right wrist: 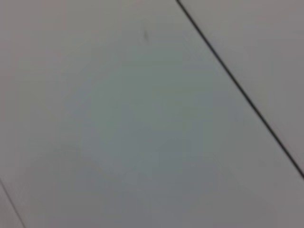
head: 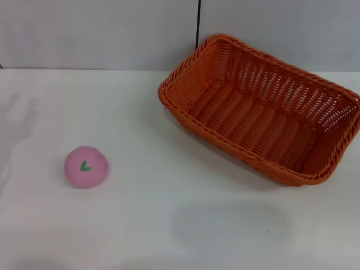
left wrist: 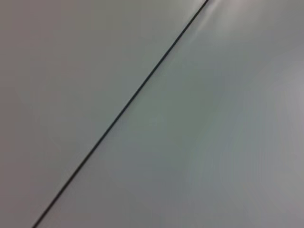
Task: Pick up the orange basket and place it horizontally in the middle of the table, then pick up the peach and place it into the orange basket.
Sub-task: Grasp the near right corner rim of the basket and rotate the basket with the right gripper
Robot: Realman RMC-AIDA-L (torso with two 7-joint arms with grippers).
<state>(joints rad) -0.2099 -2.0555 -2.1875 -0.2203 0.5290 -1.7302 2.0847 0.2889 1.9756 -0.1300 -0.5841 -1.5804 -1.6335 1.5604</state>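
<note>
The orange basket (head: pixel 264 109) is a large woven rectangle lying at the back right of the white table (head: pixel 169 225), turned at a slant with one corner near the back wall. It holds nothing. The peach (head: pixel 85 166), a small pink ball with a green leaf mark facing me, rests on the left side of the table, well apart from the basket. Neither gripper shows in the head view. Both wrist views show only a pale flat surface crossed by a thin dark line.
A grey wall with a dark vertical seam (head: pixel 198 25) runs along the table's back edge. Soft shadows fall on the table at the far left and near the front middle.
</note>
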